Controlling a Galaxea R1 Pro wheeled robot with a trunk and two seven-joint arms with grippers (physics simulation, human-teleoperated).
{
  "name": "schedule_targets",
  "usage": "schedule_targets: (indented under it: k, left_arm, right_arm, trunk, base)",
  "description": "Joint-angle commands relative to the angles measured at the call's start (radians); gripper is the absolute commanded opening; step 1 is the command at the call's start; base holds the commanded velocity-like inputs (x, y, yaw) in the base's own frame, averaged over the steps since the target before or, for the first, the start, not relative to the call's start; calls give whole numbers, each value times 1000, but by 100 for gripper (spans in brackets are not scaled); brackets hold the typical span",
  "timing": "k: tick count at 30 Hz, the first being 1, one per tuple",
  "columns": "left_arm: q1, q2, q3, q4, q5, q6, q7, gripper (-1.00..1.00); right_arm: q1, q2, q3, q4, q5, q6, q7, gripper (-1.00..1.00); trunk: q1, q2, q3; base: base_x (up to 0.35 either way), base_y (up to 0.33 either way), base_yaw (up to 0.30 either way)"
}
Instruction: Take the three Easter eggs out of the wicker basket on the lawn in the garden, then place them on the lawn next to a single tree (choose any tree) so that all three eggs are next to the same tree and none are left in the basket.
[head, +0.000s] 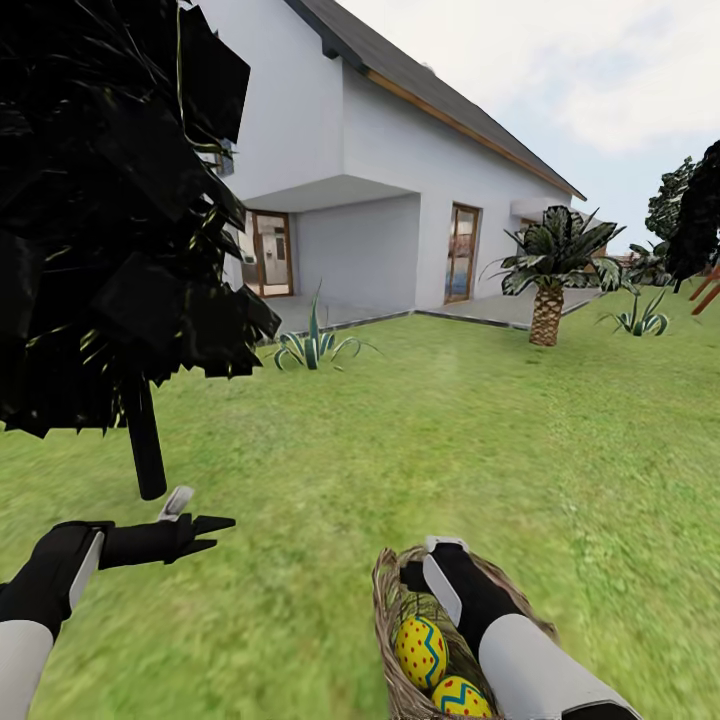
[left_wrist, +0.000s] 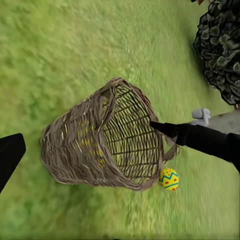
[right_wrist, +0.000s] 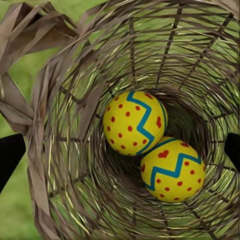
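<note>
I see wicker basket (head: 392, 640) on lawn (head: 450, 450), low in head view, just in front of me. My right fingers (right_wrist: 120, 150) spread wide, hang over basket mouth, touch nothing. Two Easter eggs (right_wrist: 134, 123) lie inside at bottom, touching each other. In left wrist view, one more egg (left_wrist: 169, 179) lies on grass just beside basket. My left fingers (head: 200, 522) spread, held over grass, empty. Black tree (head: 100, 220) stands near left arm. White house (head: 400, 170) and palm (head: 548, 270) far behind.
</note>
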Motion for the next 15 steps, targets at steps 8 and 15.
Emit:
schedule_targets:
  k: [8,15]
  left_arm:
    - [-1,0,2,0,-5,9,-8,100]
    - [-1,0,2,0,-5,9,-8,100]
  right_arm:
    - [-1,-19,3,-1,-13,4,-9,100]
    - [-1,-26,-4,-2,-14,1,-6,100]
  trunk:
    - [31,-57,-26]
    - [57,-106,-48]
  base:
    - [0,0,0]
    - [0,0,0]
